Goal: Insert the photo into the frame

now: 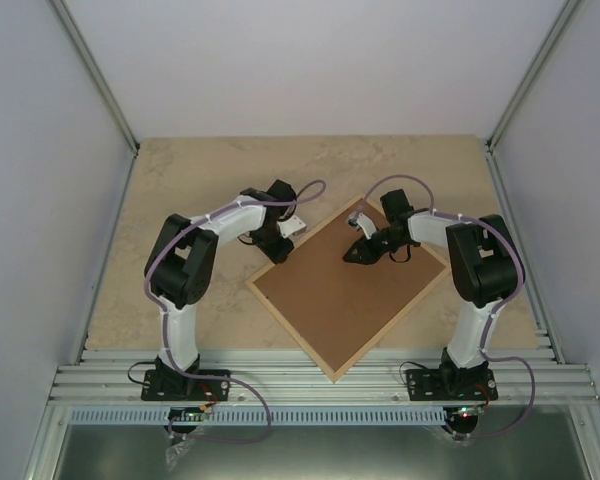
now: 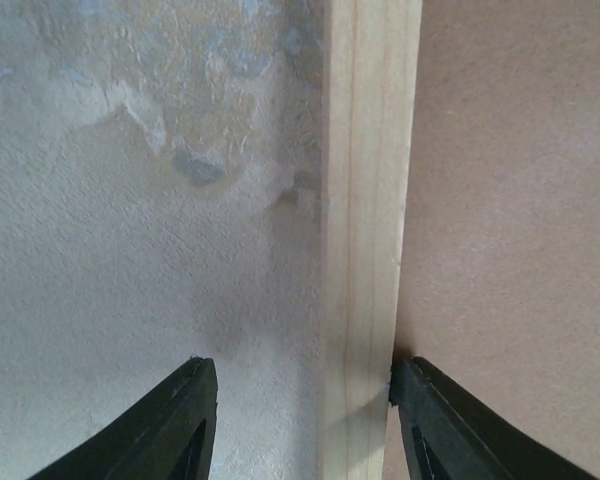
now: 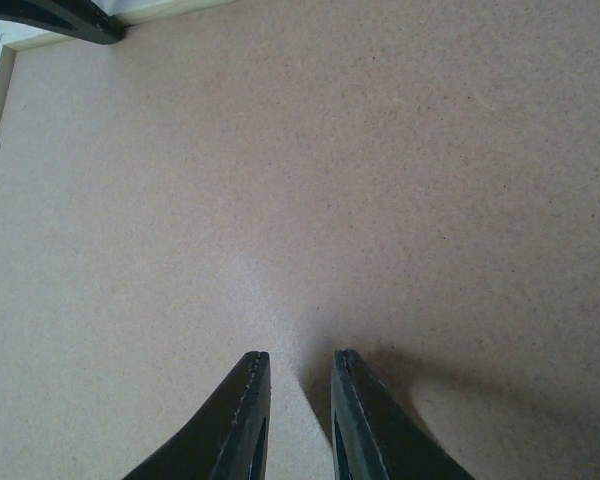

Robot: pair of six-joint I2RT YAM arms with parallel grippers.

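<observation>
The frame [image 1: 291, 333] lies flat on the table as a diamond, its light wooden slats around a brown fibreboard backing panel [image 1: 340, 300]. The photo is hidden. My left gripper [image 1: 277, 250] is at the frame's upper-left side. In the left wrist view it [image 2: 302, 385] is open and straddles the slat [image 2: 365, 200], with one finger over the table and the other at the backing's edge [image 2: 510, 200]. My right gripper [image 1: 352, 257] is low over the backing [image 3: 330, 180] near the top corner. In the right wrist view it [image 3: 300, 365] is empty, its jaws a narrow gap apart.
The beige marbled table [image 1: 180, 200] is walled by grey panels on the left, right and back. A metal rail [image 1: 320, 385] with both arm bases runs along the near edge. One finger of the left gripper [image 3: 60, 15] shows in the right wrist view's top-left corner.
</observation>
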